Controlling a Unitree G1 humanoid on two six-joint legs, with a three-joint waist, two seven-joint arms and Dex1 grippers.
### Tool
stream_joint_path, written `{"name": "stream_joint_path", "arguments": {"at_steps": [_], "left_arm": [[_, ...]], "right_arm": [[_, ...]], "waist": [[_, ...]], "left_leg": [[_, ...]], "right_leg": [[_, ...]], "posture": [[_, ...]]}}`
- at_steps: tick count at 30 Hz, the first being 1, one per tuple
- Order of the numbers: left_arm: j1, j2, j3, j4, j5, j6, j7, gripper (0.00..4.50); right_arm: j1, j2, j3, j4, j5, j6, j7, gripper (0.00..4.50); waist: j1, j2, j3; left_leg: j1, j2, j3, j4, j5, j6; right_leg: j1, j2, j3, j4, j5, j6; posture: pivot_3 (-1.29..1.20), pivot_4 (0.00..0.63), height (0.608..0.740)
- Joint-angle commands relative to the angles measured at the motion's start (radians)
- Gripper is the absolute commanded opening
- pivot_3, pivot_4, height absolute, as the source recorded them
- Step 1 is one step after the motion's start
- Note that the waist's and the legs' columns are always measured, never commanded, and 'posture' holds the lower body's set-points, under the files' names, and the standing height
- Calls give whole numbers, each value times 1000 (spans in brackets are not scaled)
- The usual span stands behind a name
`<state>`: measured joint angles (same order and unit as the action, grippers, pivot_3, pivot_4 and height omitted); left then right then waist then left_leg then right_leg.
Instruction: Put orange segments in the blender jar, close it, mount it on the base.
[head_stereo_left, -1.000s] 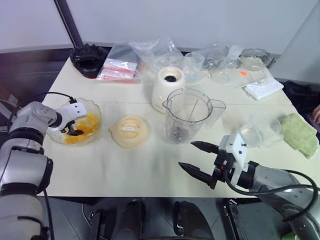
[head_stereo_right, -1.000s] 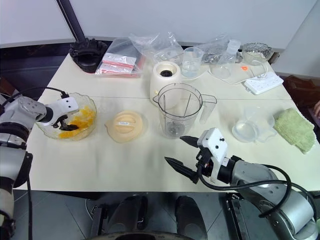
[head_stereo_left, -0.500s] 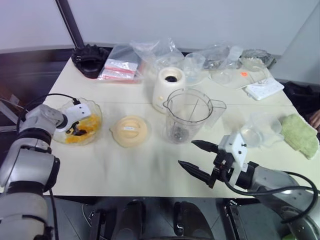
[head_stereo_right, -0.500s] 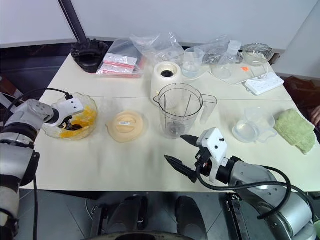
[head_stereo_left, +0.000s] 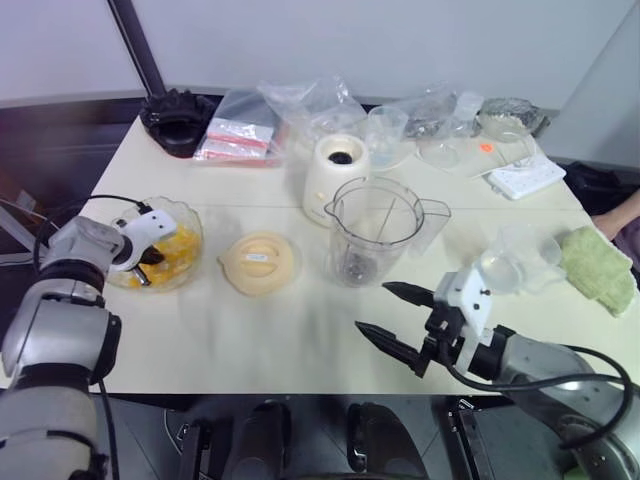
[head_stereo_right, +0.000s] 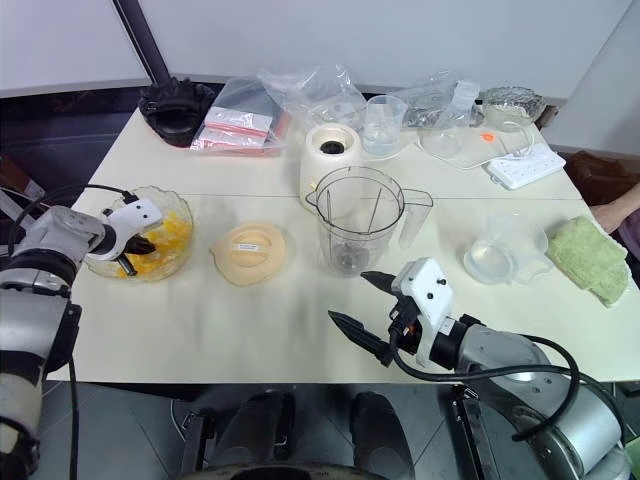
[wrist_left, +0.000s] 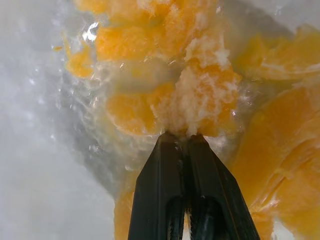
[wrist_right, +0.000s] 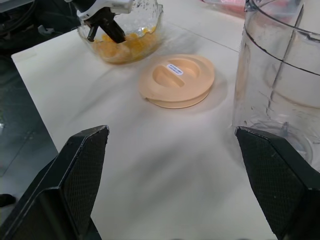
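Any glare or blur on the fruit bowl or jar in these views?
Left wrist view: orange segments soft and out of focus beyond the shut left gripper, with a glint on the glass bowl. Right wrist view: blender jar sharp, its wall streaked with reflections. Left eye view: table evenly lit, shadows soft.

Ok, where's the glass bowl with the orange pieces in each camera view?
Left eye view: glass bowl near the table's left edge.
Right eye view: same spot.
Left wrist view: its clear wall beside the fruit.
Right wrist view: beyond the peach lid, bowl.
Shared landmark: left gripper tips among the orange segments.
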<state>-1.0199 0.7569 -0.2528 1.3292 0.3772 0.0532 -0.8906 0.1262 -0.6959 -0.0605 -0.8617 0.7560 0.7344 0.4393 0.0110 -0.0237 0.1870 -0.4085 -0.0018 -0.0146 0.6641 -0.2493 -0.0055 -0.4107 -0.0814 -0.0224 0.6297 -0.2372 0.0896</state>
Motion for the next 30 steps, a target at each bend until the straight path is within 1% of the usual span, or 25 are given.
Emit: {"name": "stream_joint_path", "arguments": {"at_steps": [1,8,13,16,18,21,27,30], "left_arm": [[-65,59,35,-4,-22,11,-39,104],[-167,132,79,-17,-56,32,-137,104],[-189,161,99,-23,-73,52,-218,104],[-180,172,103,-27,-80,57,-242,104],[-171,177,111,-27,-88,65,-250,104],[-159,178,159,-30,-143,99,-298,104],[-188,183,232,-66,-232,188,-390,104],[-218,195,248,-108,-260,234,-441,104]], "right_arm": [[-7,0,-3,-28,-6,-16,9,4286],[-2,14,25,0,-40,-37,29,4286],[-3,25,45,40,-71,-65,56,4286],[8,25,34,50,-77,-77,70,4286],[11,22,15,54,-71,-79,75,4286],[6,10,-56,42,-22,-62,74,4286],[28,-13,-142,20,26,-25,66,4286],[54,-10,-226,31,59,-27,61,4286]], "waist": [[1,-2,0],[2,-3,0],[1,-3,0],[1,-3,0],[1,-3,0],[2,-3,0],[2,-4,0],[2,-4,0]], "left_leg": [[0,0,0,0,0,0],[-2,0,4,0,0,0],[-2,0,4,0,0,0],[-2,0,4,0,0,0],[-2,0,4,0,0,0],[-2,0,4,0,0,0],[-2,0,3,0,0,0],[-2,0,4,0,0,0]], "right_leg": [[0,0,0,0,0,0],[-1,0,-1,-1,0,0],[-1,0,0,-1,-2,-3],[-2,0,0,0,-2,-3],[-2,0,0,0,-1,-2],[-2,0,0,0,0,0],[-2,0,0,0,0,0],[-2,0,0,0,0,0]], "posture": [[0,150,740],[0,150,740],[0,150,740],[0,150,740],[0,150,740],[0,150,740],[0,150,740],[0,150,740]]}}
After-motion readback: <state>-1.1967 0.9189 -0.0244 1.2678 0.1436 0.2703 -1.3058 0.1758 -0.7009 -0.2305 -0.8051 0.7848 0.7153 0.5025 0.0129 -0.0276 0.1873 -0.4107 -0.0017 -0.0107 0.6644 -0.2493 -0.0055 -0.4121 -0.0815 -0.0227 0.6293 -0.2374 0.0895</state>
